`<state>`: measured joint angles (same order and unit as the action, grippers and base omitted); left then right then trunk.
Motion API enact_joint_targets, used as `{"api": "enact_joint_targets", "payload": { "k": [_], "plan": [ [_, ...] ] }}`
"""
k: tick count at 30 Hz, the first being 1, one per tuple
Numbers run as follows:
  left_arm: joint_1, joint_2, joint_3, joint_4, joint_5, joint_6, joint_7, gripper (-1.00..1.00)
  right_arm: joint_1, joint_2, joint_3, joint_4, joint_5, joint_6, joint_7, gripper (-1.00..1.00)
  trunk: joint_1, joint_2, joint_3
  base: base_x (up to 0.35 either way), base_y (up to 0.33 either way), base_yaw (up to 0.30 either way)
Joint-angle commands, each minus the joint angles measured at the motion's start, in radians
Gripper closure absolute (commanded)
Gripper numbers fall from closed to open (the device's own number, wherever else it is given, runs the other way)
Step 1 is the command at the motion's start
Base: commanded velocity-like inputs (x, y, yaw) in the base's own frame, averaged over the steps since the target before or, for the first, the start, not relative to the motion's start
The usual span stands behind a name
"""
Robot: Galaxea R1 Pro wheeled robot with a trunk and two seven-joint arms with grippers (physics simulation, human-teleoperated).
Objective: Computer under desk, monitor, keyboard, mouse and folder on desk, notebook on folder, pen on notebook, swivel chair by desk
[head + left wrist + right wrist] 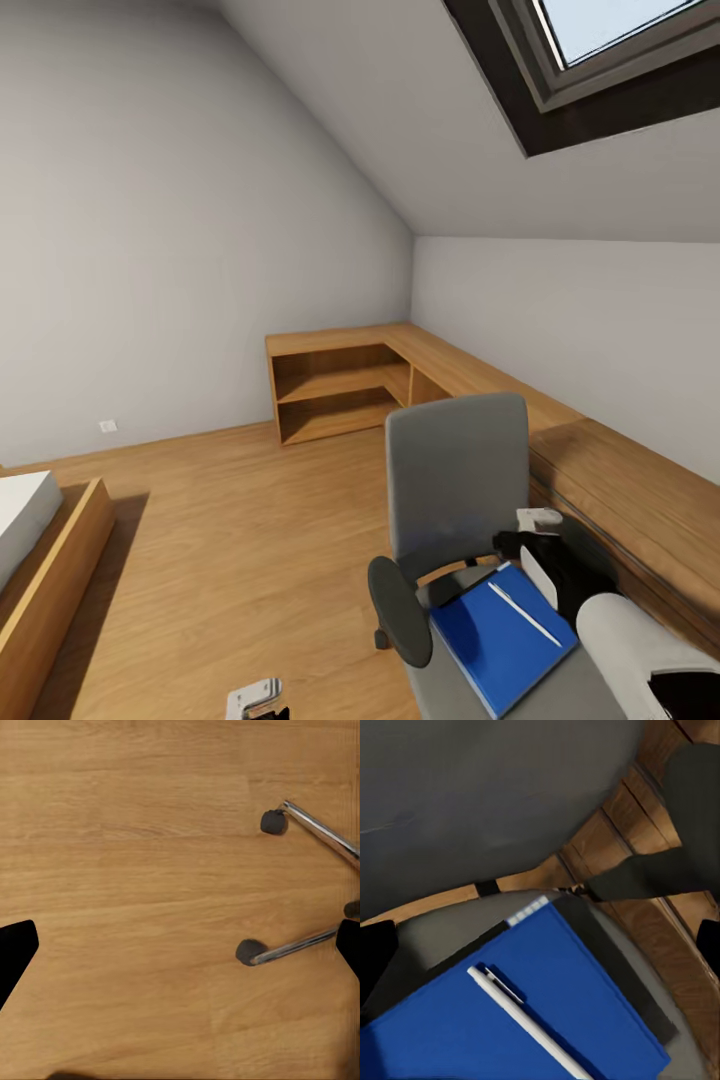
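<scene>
We see the swivel chair (457,490) in the bedroom, close in front of us, with its tall grey back near the low wooden cabinet (440,372) along the wall. The chair's seat is cut off at the bottom of the head view. The blue folder (500,638) lies flat on the seat, and a white pen (524,613) lies on top of the folder.

In the right wrist view a dark edge (619,971) sticks out from under the folder (510,1035); it may be the notebook, but we cannot be sure. The pen (525,1020) runs off the edge of that picture.

Our right gripper (545,560) hangs just past the far corner of the folder, over the seat. Its dark fingers (375,960) show only at the two sides of the wrist view, spread wide apart, and they hold nothing.

Our left gripper (258,700) is cut off at the bottom of the head view. In its wrist view the fingers (15,949) are also spread wide with nothing between them, over the plank floor (135,870), near two castors (272,821) of the chair base.
</scene>
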<state>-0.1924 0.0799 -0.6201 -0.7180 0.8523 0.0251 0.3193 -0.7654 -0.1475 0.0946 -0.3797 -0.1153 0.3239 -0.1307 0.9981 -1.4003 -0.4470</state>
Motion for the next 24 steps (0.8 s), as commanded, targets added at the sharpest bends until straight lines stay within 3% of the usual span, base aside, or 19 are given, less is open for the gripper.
{"api": "enact_joint_targets", "payload": {
  "k": [1,6,7,9,13,14,15,18,19,21,24],
  "plan": [
    [-0.001,0.004,0.002,-0.016,0.005,0.004,0.008,-1.0,-0.001,-0.001,0.008,-0.005,0.012,0.012,0.005,-1.0,0.0,-0.001,-0.001,0.022,-0.002,0.0],
    [-0.001,0.029,0.036,-0.127,0.003,0.029,0.009,-1.0,-0.003,-0.003,0.009,-0.035,0.104,0.042,0.067,-1.0,0.0,-0.001,-0.001,0.011,-0.001,0.0],
    [-0.001,0.048,0.045,-0.188,0.003,0.067,0.01,-1.0,-0.003,-0.005,0.009,-0.04,0.14,0.05,0.094,-1.0,0.0,-0.001,-0.001,0.003,0.0,0.0],
    [-0.001,0.061,0.055,-0.233,0.003,0.104,0.011,-1.0,-0.003,-0.01,0.009,-0.042,0.166,0.052,0.115,-1.0,0.0,-0.001,-0.001,0.002,0.0,0.0],
    [-0.001,0.079,0.131,-0.348,0.004,0.226,0.012,-1.0,-0.003,-0.04,0.009,-0.041,0.239,0.055,0.203,-1.0,0.0,-0.001,-0.001,0.0,0.0,0.0],
    [-0.001,0.081,0.207,-0.414,0.007,0.321,0.012,-1.0,-0.003,-0.055,0.009,-0.039,0.284,0.055,0.283,-1.0,0.0,-0.001,-0.001,0.0,0.0,0.0],
    [-0.001,0.08,0.255,-0.46,0.008,0.388,0.012,-1.0,-0.002,-0.065,0.009,-0.034,0.309,0.054,0.338,-1.0,0.0,-0.001,-0.001,0.0,0.0,0.0],
    [-0.001,0.077,0.309,-0.529,0.009,0.479,0.014,-1.0,-0.002,-0.097,0.008,-0.008,0.347,0.05,0.438,-1.0,0.0,-0.001,-0.001,0.0,0.0,0.0],
    [-0.001,0.076,0.321,-0.55,0.01,0.503,0.014,-1.0,-0.002,-0.097,0.008,-0.008,0.347,0.05,0.438,-1.0,0.0,-0.001,-0.001,0.0,0.0,0.0],
    [-0.001,0.073,0.352,-0.625,0.012,0.561,0.015,-1.0,-0.002,-0.124,0.008,0.031,0.366,0.036,0.514,-1.0,0.0,-0.001,-0.001,0.0,0.0,0.0],
    [-0.001,0.07,0.379,-0.663,0.014,0.588,0.017,-1.0,-0.002,-0.141,0.008,0.071,0.382,-0.005,0.572,-1.0,0.0,-0.001,-0.001,0.0,0.0,0.0]
  ]
}}
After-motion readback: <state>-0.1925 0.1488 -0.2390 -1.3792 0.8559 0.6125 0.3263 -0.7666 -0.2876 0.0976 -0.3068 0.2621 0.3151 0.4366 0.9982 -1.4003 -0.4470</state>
